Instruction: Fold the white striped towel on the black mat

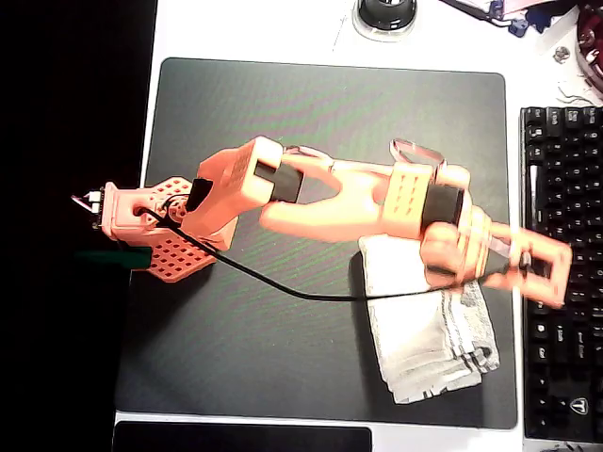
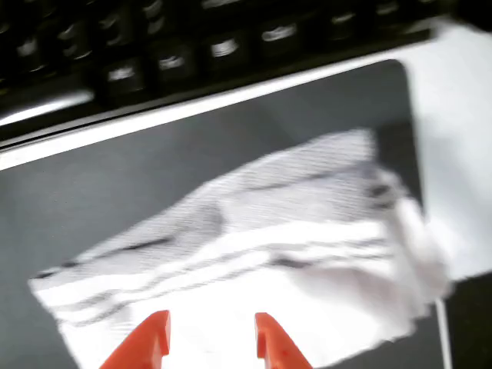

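Observation:
The white striped towel (image 1: 433, 330) lies bunched and folded over on the lower right part of the black mat (image 1: 283, 122), its grey stripes near the lower end. My orange arm reaches from its base at the left across the mat. My gripper (image 1: 542, 268) hangs blurred above the towel's upper right corner and the mat's right edge. In the wrist view the towel (image 2: 254, 238) spreads across the mat (image 2: 115, 177), rumpled and blurred. My gripper (image 2: 209, 342) is open, its two orange fingertips (image 2: 150, 338) apart over the cloth with nothing between them.
A black keyboard (image 1: 561, 188) runs along the mat's right edge, also seen as the keyboard (image 2: 154, 54) in the wrist view. A black cable (image 1: 283, 287) trails across the mat. A round dark object (image 1: 384, 14) sits beyond the far edge, a black slab (image 1: 240, 438) at the near edge.

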